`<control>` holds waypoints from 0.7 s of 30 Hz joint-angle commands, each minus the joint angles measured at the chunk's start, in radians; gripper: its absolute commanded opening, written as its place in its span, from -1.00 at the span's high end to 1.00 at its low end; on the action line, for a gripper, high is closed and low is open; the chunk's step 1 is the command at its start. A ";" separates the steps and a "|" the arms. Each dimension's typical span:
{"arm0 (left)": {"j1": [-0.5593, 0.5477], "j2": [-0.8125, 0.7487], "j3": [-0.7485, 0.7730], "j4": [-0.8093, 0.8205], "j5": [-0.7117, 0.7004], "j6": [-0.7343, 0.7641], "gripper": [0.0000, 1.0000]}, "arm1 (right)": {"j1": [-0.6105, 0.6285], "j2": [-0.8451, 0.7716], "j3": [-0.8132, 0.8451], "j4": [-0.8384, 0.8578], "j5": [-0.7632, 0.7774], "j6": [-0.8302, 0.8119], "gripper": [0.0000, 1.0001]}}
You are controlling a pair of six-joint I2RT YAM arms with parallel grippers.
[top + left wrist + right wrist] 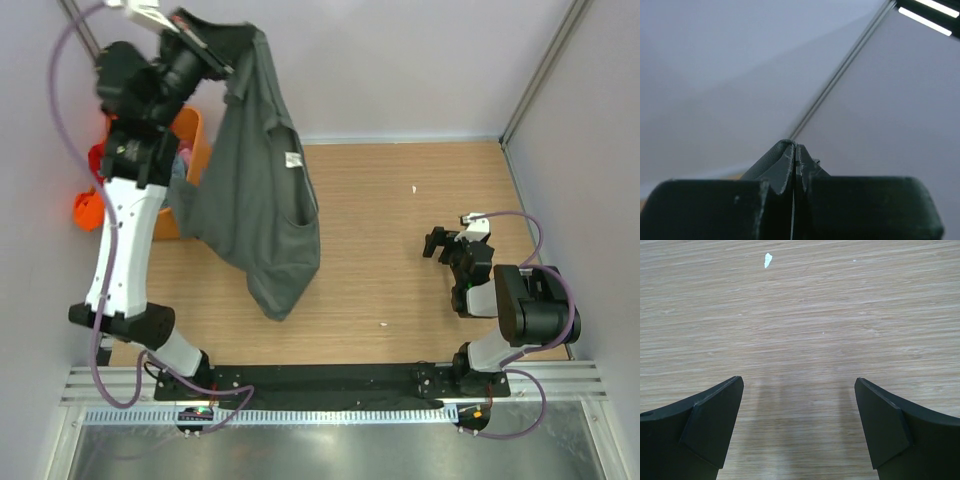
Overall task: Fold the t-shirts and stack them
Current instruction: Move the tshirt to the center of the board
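Top external view: the left gripper (pixel 200 42), raised high at the far left, is clamped on an edge of the grey shirt (pixel 255 200). The shirt hangs full length over the left half of the table (pixel 400 200). Shirt and left arm (pixel 130 220) hide much of the orange basket (pixel 192 130); red and orange cloth (pixel 90 205) shows at its left. The right gripper (pixel 440 243) sits low over bare wood, jaws spread wide, holding nothing. A white scrap (pixel 415 188) lies well apart from it.

Left arm (pixel 125 230) reaches high, jaws pinched closed; right arm (pixel 525 305) sits folded low, jaws apart.
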 commanded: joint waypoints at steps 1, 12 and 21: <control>-0.065 0.065 -0.137 -0.159 0.070 -0.002 1.00 | -0.002 -0.011 0.020 0.075 0.018 -0.020 -1.00; -0.410 0.388 0.030 -0.737 -0.165 0.230 -0.99 | -0.002 -0.011 0.018 0.075 0.018 -0.020 -0.99; -0.412 -0.205 -0.683 -0.502 -0.452 0.234 -0.99 | -0.002 -0.014 0.020 0.075 0.016 -0.019 -1.00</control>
